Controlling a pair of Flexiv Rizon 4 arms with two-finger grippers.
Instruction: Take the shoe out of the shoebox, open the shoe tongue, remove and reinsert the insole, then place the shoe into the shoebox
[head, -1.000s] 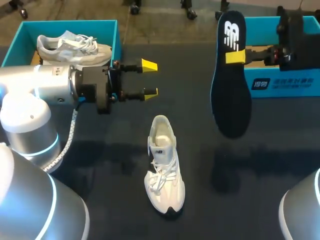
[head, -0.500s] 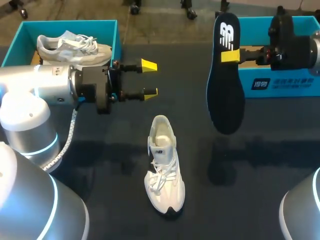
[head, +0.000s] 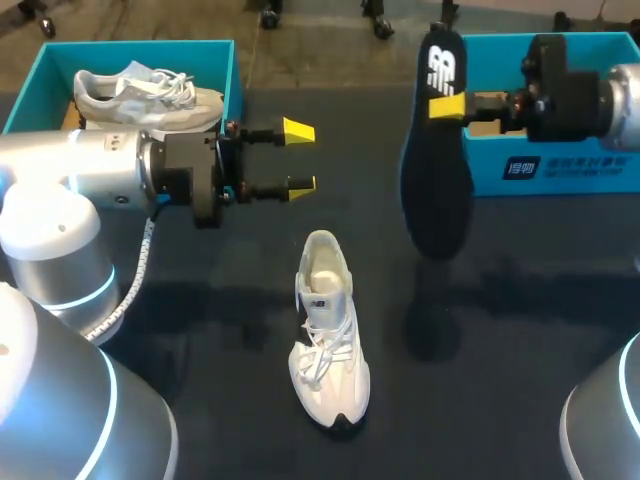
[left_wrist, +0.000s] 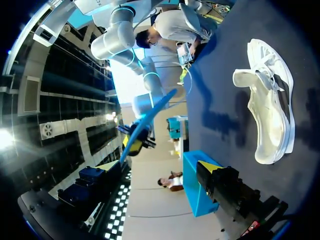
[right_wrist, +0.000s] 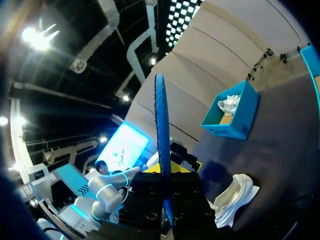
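A white shoe (head: 328, 335) lies on the dark table, toe toward the front edge, laces loose and its opening facing up. My right gripper (head: 447, 106) is shut on the heel end of a dark insole (head: 435, 180), which hangs above the table to the right of the shoe. The right wrist view shows that insole (right_wrist: 161, 145) edge-on between the fingers, with the shoe (right_wrist: 232, 197) below and beyond. My left gripper (head: 300, 157) hovers open and empty behind the shoe, to its left. The left wrist view shows the shoe (left_wrist: 267, 117) beyond one finger (left_wrist: 225, 187).
A teal shoebox (head: 236, 85) at the back left holds a second pale shoe (head: 150, 95). Another teal shoebox (head: 560, 165) stands at the back right, behind my right wrist. In the right wrist view the far box (right_wrist: 230, 120) sits past the shoe.
My right arm has carried the insole leftward and slightly toward the back of the table. The left arm and the shoe have not moved.
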